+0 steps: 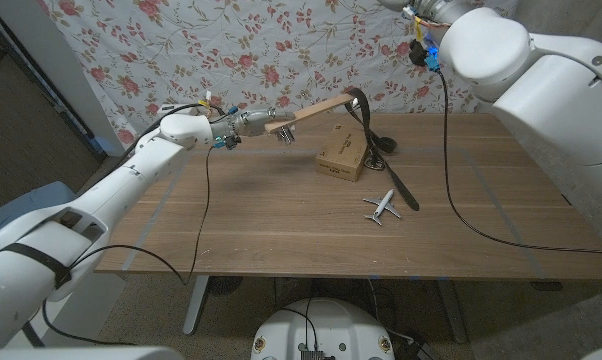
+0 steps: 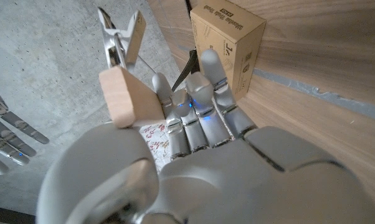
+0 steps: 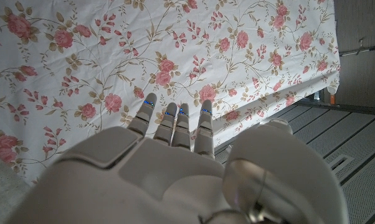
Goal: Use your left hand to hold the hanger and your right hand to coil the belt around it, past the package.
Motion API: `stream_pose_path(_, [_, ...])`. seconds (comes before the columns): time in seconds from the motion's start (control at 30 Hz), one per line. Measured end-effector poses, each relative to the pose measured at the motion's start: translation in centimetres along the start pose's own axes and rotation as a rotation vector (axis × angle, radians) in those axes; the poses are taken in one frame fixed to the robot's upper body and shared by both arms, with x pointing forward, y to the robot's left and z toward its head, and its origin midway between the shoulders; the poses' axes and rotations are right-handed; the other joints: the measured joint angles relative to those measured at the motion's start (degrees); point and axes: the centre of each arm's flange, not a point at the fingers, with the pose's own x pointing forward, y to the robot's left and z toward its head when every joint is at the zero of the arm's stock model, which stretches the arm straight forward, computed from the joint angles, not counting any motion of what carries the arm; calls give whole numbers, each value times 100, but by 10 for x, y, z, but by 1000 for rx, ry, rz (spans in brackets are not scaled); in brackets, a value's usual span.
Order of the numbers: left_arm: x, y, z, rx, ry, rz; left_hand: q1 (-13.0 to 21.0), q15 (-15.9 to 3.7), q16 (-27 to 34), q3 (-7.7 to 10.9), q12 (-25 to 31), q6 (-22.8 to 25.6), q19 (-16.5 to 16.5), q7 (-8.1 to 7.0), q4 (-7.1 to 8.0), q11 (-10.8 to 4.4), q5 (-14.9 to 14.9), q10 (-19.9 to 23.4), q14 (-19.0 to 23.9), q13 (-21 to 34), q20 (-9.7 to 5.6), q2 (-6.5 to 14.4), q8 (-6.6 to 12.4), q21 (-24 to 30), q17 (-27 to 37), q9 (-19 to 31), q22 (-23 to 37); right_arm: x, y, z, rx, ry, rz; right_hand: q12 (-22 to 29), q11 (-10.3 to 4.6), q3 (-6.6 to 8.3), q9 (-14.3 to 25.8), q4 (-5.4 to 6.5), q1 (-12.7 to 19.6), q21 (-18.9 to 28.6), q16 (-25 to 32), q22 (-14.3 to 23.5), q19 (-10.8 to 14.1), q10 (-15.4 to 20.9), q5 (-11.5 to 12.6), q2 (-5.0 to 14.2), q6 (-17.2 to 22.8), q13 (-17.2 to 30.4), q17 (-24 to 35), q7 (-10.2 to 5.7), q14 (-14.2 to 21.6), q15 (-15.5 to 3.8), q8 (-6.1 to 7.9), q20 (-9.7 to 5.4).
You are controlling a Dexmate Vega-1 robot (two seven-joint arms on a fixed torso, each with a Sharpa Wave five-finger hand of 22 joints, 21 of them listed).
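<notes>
Hanger (image 1: 311,110) is gripped at one end by the left hand (image 1: 243,122) and held above the table (image 1: 261,220), over the package (image 1: 342,156). The belt (image 1: 381,160) is looped over its far end and trails down onto the table, so at most a first turn seems done. The right hand (image 3: 175,162), seen in its wrist view before a flowered cloth (image 3: 81,62), is empty with fingers extended. A metal clip (image 2: 122,37) on the hanger is shown by the left wrist view.
</notes>
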Motion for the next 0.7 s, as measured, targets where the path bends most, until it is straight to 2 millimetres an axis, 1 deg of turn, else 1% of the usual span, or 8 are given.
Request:
stream_pose_path(0.03, [0,0,0,-3,2,-2,0,0,-22,20,0,19,45,19,-20,0,-38,0,43,0,-2,0,-16,21,-20,-42,-10,0,1,0,1,0,2,0,-11,0,0,0,0,0,0,0,0,11,-30,0,9,0,0,-9,0,0,0,0])
stream_pose_path(0.13, [3,5,-10,-45,47,-7,55,-39,-58,36,0,62,177,-22,-36,1,-133,3,146,0,-8,-54,-87,80,-31,-156,-27,-1,3,1,-3,-9,-10,0,-20,0,0,0,0,0,0,0,0,20,-38,0,41,0,-8,3,0,0,0,0])
stream_pose_path(0.23, [5,7,-16,-72,89,-13,152,-77,-58,43,0,84,277,-43,-43,-9,-236,15,241,0,-33,-47,-132,135,-11,-264,-18,-2,6,1,-5,-14,-16,0,-41,0,0,0,0,-22,0,0,0,42,-38,0,71,0,-28,-10,32,-31,0,0])
stream_pose_path(0.33, [8,9,-19,-82,123,-21,168,-87,-58,43,0,92,366,-52,-43,-8,-311,18,290,0,-27,-64,-166,174,21,-335,-26,-3,8,1,-7,-17,-21,0,-51,0,0,0,0,-21,0,0,0,51,-38,0,71,1,-27,-10,31,-31,0,0])
stream_pose_path(0.43, [11,10,-24,-90,172,-33,168,-97,-58,44,0,121,379,-23,-42,-20,-349,42,320,0,-33,-64,-205,179,36,-377,-21,-4,9,0,-8,-19,-27,0,-51,0,0,0,0,-43,0,1,0,51,-38,-1,70,1,-32,-10,31,-31,37,0])
stream_pose_path(0.57, [16,10,-24,-88,216,-44,197,-97,-58,92,0,115,379,-18,-57,-21,-434,44,320,-1,-33,-92,-319,212,62,-468,-10,-6,10,-1,-9,-22,-30,0,-51,0,0,0,0,-43,0,1,0,51,-38,-1,101,1,-54,21,31,-31,41,0])
stream_pose_path(0.6, [16,10,-26,-90,227,-44,198,-97,-58,131,0,106,379,-8,-95,-21,-448,44,321,-14,-33,-92,-337,213,62,-486,-9,-7,11,-2,-9,-20,-30,0,-51,0,-1,0,0,-43,0,1,0,51,-38,-1,101,1,-53,21,31,-30,41,0])
stream_pose_path(0.7, [22,9,-25,-75,266,-59,273,-97,-58,131,0,97,379,1,-94,-22,-515,47,321,-28,-33,-77,-395,213,89,-545,-10,-9,9,-3,-10,-25,-38,43,-73,0,0,0,0,-64,0,1,0,74,-38,-1,101,1,-53,21,31,-30,41,0])
